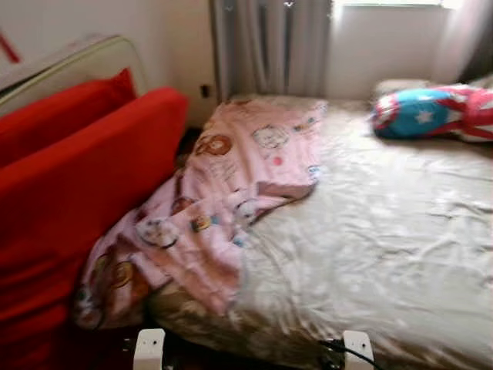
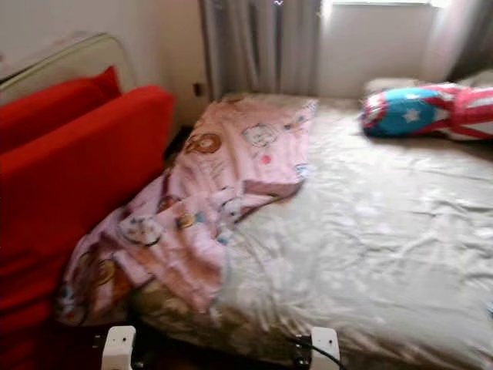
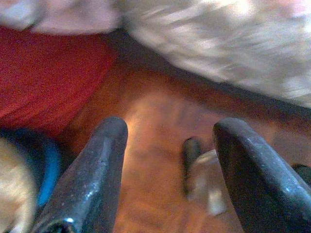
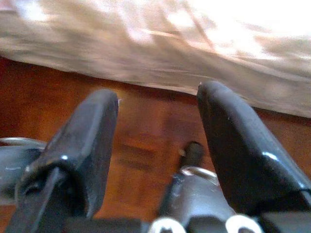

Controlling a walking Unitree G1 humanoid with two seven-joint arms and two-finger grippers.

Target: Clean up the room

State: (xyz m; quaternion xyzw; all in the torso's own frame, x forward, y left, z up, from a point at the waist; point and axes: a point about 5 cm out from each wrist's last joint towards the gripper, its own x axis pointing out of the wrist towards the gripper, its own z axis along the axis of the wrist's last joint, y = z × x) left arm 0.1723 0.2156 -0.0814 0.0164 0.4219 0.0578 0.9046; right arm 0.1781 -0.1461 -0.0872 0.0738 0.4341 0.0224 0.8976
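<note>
A pink blanket (image 1: 223,193) with cartoon prints lies crumpled along the left side of the bed (image 1: 385,231) and hangs over its near left corner. A blue, red and white star cushion (image 1: 431,112) rests at the bed's far right. My left gripper (image 3: 167,170) hangs open over the wooden floor (image 3: 155,126), nothing between its fingers (image 3: 92,179). My right gripper (image 4: 158,141) is open too, low beside the bed's edge (image 4: 146,63), holding nothing.
A red sofa (image 1: 69,185) stands tight against the bed's left side. Grey curtains (image 1: 269,46) and a bright window are behind the bed. Two white parts of my body (image 1: 150,351) show at the lower edge, close to the bed's foot.
</note>
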